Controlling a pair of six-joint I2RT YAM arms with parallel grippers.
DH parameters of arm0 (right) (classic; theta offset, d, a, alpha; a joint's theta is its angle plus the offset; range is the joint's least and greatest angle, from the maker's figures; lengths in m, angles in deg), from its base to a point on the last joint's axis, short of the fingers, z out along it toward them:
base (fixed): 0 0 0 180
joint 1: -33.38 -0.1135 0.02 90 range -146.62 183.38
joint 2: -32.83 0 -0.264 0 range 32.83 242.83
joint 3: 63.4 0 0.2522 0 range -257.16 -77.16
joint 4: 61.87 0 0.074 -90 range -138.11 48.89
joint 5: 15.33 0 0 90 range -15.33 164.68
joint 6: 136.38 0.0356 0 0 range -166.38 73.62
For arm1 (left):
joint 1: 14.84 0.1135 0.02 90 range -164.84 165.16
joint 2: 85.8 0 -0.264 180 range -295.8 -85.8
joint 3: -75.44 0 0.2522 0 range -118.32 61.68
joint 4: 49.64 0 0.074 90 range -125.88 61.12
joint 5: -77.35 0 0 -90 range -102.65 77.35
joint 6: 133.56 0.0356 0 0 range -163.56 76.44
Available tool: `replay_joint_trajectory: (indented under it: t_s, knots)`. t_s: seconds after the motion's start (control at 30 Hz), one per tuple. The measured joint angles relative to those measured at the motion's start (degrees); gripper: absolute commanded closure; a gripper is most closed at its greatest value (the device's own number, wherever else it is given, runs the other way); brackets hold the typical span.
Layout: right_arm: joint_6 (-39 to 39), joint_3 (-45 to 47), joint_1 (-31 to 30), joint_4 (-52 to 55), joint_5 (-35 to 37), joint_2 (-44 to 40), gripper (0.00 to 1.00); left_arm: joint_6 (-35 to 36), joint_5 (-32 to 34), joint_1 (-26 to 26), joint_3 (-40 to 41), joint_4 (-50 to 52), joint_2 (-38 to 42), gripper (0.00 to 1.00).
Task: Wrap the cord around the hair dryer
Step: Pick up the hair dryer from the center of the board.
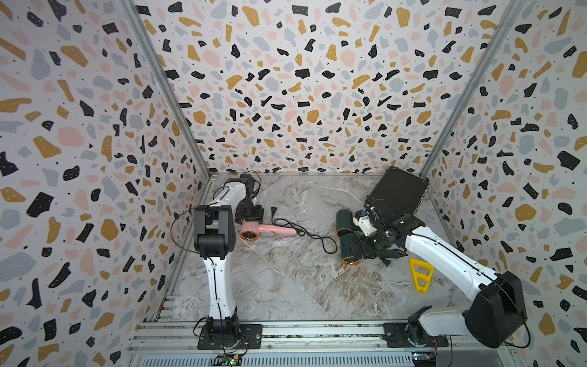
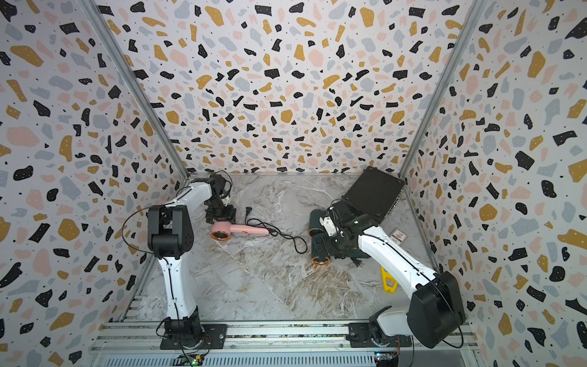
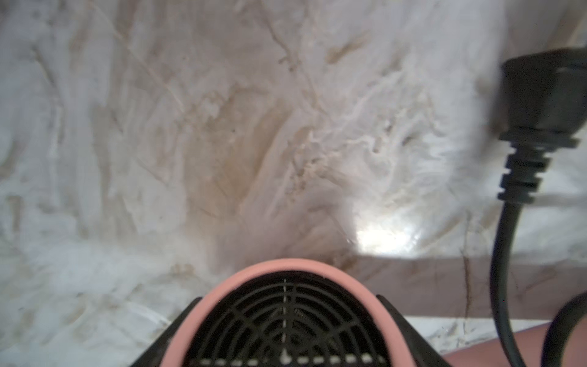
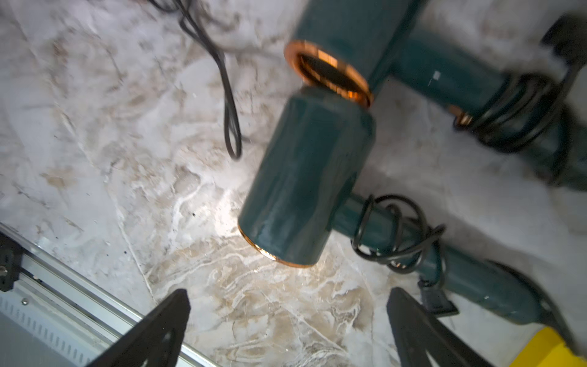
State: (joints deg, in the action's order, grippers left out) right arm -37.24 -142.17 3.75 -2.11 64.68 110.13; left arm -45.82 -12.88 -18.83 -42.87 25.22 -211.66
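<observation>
Left wrist view: the left gripper (image 3: 287,298) has its black fingers (image 3: 171,336) pressed against both sides of the pink dryer (image 3: 286,270), whose grilled rear fills the gap, so the grip looks closed on the dryer's head; the black plug (image 3: 543,95) lies flat on the marble table (image 3: 158,127) beside it, untouched. In both top views the pink dryer (image 1: 270,229) lies on its side toward the table's left rear; its head sits under the left gripper (image 1: 251,216) and its handle points straight across toward the right arm; that long axis is the line any winding must circle. Cord (image 1: 313,236) leaves the handle's far end, sags toward the right arm in a slack loop, then doubles back to the plug (image 1: 273,210) just behind the handle; none of it is around the dryer yet. Right wrist view: the right gripper (image 4: 289,294) has its fingers spread wide with nothing between them, above two teal dryers (image 4: 305,178) whose handles already carry coiled cords. Judged from this, the right arm is nearer the slack loop while the left arm pins the head; the loop lies from the right fingers toward the table's middle, so a reach that way to lift the cord seems the likely next step.
</observation>
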Motion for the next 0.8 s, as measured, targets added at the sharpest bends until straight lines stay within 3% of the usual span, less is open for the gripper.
replay_joint_trajectory:
  t_s: [0.1, 0.17, 0.3, 0.4, 0.5, 0.57, 0.7, 0.8]
  knots:
    - [-1.1, -5.6, 0.0, -0.8, -1.2, 1.6, 0.04, 1.5, 2.5, -2.4, -6.2, 5.2, 1.0, 0.98]
    - [-1.4, -9.5, 0.0, -1.3, -2.9, 4.4, 0.08, 2.4, 3.6, -3.7, -9.3, 8.0, 2.3, 1.00]
    - [-1.2, -15.3, -0.6, -2.2, -6.0, 11.1, 0.16, 3.0, 2.5, -4.3, -7.1, 9.5, 7.8, 1.00]
    - [-0.9, -19.3, -2.7, -1.7, -7.8, 15.8, 0.28, 3.2, 1.1, -4.5, -3.3, 10.0, 11.2, 1.00]
    - [-0.3, -22.3, -5.7, -1.5, -9.8, 18.7, 0.51, 3.1, -0.1, -4.8, -1.2, 10.4, 12.2, 1.00]
    - [0.5, -23.1, -7.7, -1.4, -10.8, 19.3, 0.60, 3.1, -0.9, -5.6, -1.0, 10.3, 12.2, 1.00]
    - [1.6, -24.2, -10.7, -1.5, -11.6, 19.4, 0.60, 3.0, -1.2, -7.1, 1.1, 8.1, 14.5, 1.00]
    - [2.4, -25.4, -11.5, -1.4, -11.8, 19.5, 0.51, 2.9, -0.9, -8.0, 4.0, 7.3, 17.2, 1.00]
